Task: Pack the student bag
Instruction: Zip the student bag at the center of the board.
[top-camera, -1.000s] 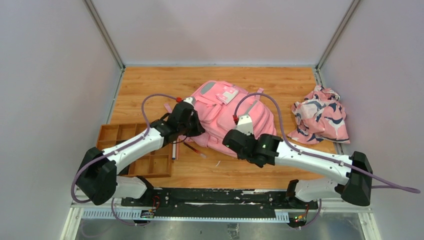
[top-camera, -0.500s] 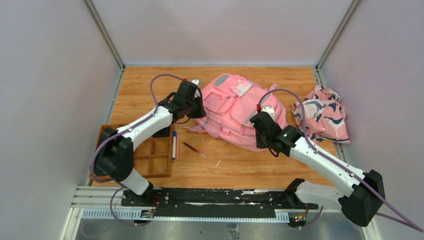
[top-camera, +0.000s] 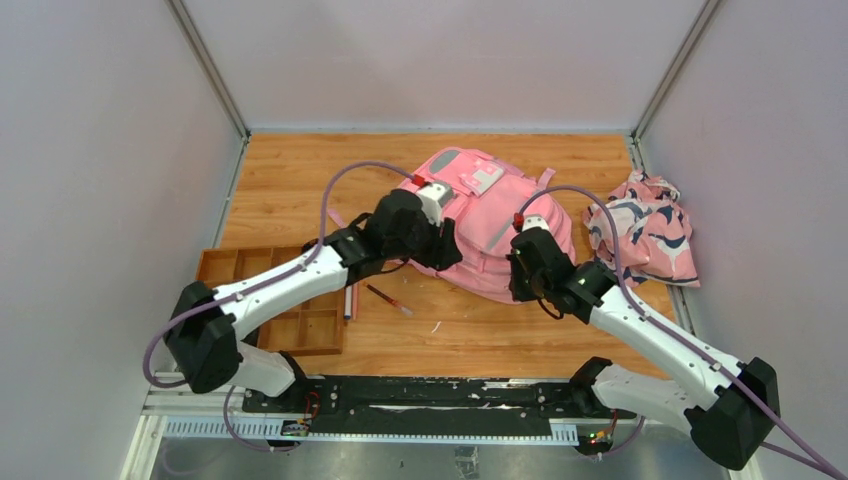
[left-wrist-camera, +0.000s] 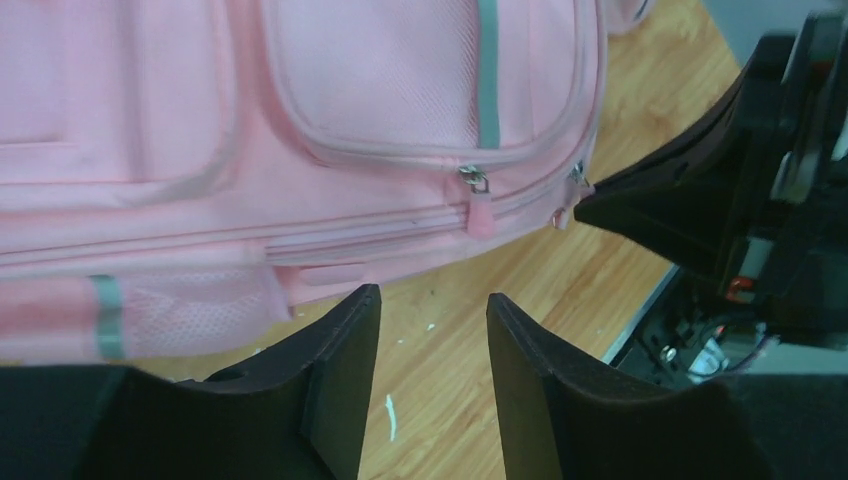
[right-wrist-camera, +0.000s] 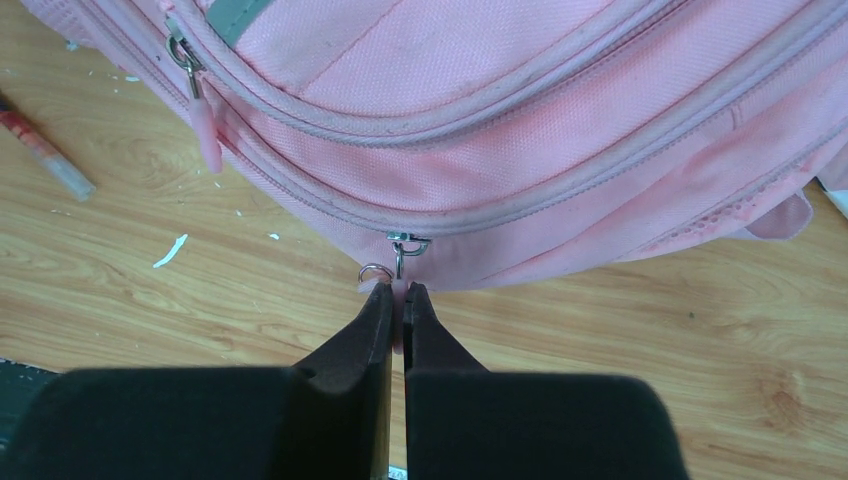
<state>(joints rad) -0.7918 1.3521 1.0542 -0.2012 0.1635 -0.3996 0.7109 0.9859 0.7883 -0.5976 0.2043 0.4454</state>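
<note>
The pink student bag (top-camera: 490, 205) lies on the wooden table, patch side up; it fills the left wrist view (left-wrist-camera: 300, 120) and the right wrist view (right-wrist-camera: 560, 110). My right gripper (right-wrist-camera: 402, 290) is shut on a pink zipper pull (right-wrist-camera: 402, 300) at the bag's near edge, below a metal slider (right-wrist-camera: 405, 243). My left gripper (left-wrist-camera: 430, 305) is open and empty, hovering over the bag's near left part, short of another pink zipper pull (left-wrist-camera: 479, 210). In the top view the left gripper (top-camera: 440, 240) and the right gripper (top-camera: 515, 275) are both at the bag's near side.
A wooden compartment tray (top-camera: 225, 268) sits at the near left. A red pen (top-camera: 388, 299), also in the right wrist view (right-wrist-camera: 40, 150), and a pencil (top-camera: 348, 303) lie beside it. A pink cloth with navy-white pattern (top-camera: 645, 235) lies at the right.
My left gripper has swung from the bag's left edge to over its near left part. My right gripper has shifted slightly to the right and toward the far side. The bag has moved a little the same way.
</note>
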